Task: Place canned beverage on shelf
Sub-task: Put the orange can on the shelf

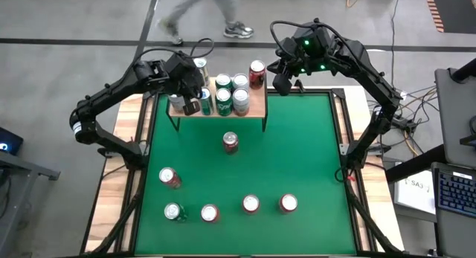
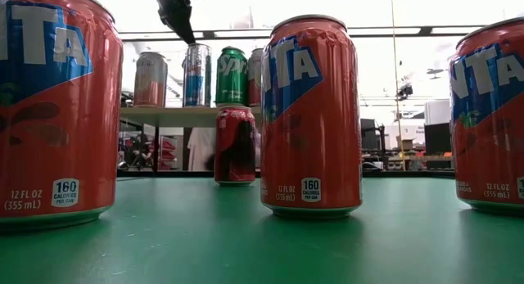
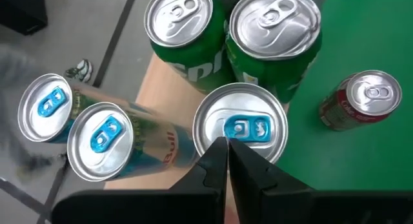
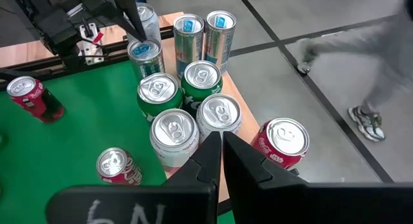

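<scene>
My left gripper [image 1: 195, 102] hangs over the left end of the shelf [image 1: 256, 108], fingers [image 3: 216, 161] pressed together on nothing, tips just above a blue-tabbed silver can [image 3: 240, 127] standing upright on the shelf. Beside that can on the shelf: two green cans [image 3: 179, 27], and two more slim blue-tabbed cans [image 3: 98, 141] towards the shelf's left edge. My right gripper [image 1: 283, 83] hovers off the shelf's right end, fingers [image 4: 213, 153] likewise together and empty, above a cluster of silver-topped cans [image 4: 219, 115] and a red cola can [image 4: 280, 142] at the shelf's right rear corner. On the table [image 1: 305, 146] in front of the shelf stands one red can [image 1: 230, 143], near the shelf and apart from it. Farther from the shelf, five more cans stand well apart: one [image 1: 169, 178] to the left, then a row [image 1: 251, 204] along the table's near edge. Beyond the shelf a person's legs [image 1: 223, 13] cross the floor.
</scene>
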`<state>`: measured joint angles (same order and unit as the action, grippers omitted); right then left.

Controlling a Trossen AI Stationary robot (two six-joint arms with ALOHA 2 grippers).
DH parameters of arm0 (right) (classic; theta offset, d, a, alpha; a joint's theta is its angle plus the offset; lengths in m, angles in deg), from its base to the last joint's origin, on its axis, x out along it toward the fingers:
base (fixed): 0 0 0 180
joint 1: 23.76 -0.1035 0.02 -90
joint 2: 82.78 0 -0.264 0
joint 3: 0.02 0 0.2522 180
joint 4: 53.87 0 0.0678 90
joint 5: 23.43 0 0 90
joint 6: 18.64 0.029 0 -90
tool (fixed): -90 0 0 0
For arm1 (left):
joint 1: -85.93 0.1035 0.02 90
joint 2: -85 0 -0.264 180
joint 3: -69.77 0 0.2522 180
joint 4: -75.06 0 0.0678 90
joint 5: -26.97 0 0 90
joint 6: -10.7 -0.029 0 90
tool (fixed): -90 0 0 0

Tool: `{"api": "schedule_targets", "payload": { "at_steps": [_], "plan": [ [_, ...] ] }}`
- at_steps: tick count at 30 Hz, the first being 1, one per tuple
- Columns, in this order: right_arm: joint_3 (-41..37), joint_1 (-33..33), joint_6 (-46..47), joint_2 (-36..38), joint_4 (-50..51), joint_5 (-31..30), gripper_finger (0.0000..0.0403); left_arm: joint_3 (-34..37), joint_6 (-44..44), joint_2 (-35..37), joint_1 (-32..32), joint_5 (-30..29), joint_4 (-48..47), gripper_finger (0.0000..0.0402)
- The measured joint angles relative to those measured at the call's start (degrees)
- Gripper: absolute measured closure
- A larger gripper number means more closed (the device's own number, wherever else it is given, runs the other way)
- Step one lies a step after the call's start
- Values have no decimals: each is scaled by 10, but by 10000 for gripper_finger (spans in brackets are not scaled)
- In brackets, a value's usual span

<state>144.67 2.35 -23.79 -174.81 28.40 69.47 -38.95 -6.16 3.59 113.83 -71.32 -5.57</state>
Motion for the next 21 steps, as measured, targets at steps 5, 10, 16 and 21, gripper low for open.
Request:
{"api": "schedule_targets", "payload": {
  "at_steps": [5, 10, 16, 21],
  "plan": [
    [0, 0, 0, 0, 0, 0, 394, 2, 1, 0, 0, 2, 0, 402],
    [0, 0, 0, 0, 0, 0, 394, 9, 5, 0, -1, 3, 6, 402],
    [0, 0, 1, 0, 0, 0, 394, 18, 9, 1, -1, 3, 19, 402],
    [0, 0, 2, 0, 0, 0, 394, 18, 9, 1, -1, 3, 23, 402]
  ]
}}
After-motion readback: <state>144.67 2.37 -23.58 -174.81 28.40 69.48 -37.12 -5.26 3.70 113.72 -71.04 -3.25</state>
